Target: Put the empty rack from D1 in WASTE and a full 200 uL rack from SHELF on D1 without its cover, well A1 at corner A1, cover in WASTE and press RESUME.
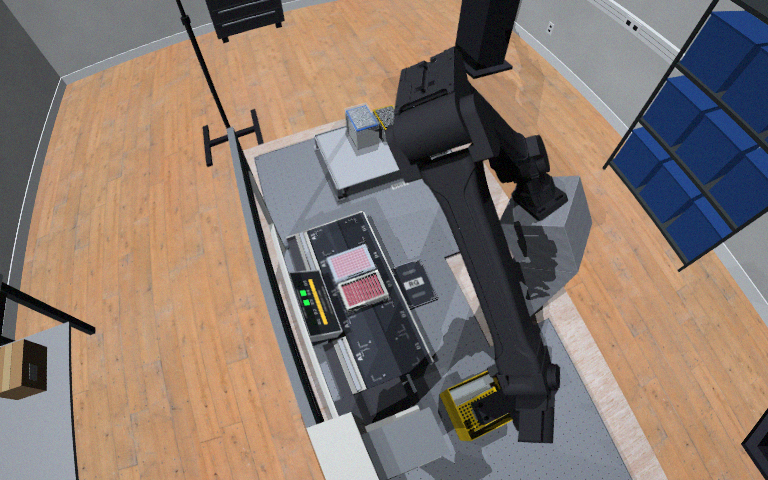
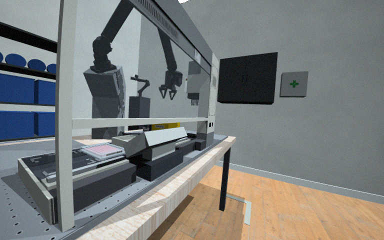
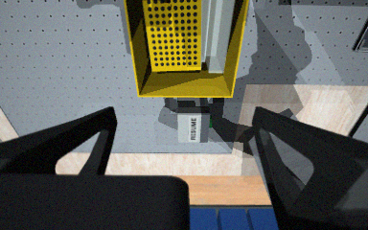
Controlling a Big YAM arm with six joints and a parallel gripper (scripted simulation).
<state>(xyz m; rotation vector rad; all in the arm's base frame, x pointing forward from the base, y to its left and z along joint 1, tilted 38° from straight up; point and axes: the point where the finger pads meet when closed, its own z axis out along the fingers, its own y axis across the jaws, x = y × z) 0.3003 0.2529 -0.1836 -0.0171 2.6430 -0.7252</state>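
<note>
Since the gripper [image 3: 184,144] hangs spread wide with nothing in it, high above the yellow bin [image 3: 184,88], it looks done dropping things. Inside the bin lies a perforated yellow rack [image 3: 174,34] and a pale piece [image 3: 218,34], probably a cover, both below the rim. Just beside the bin sits the resume box [image 3: 193,126], with open room above it. In the top view the D1 spot [image 1: 380,353] seems bare, though arm shadow makes that unsure. Pink plate [image 1: 363,289] stays well apart.
</note>
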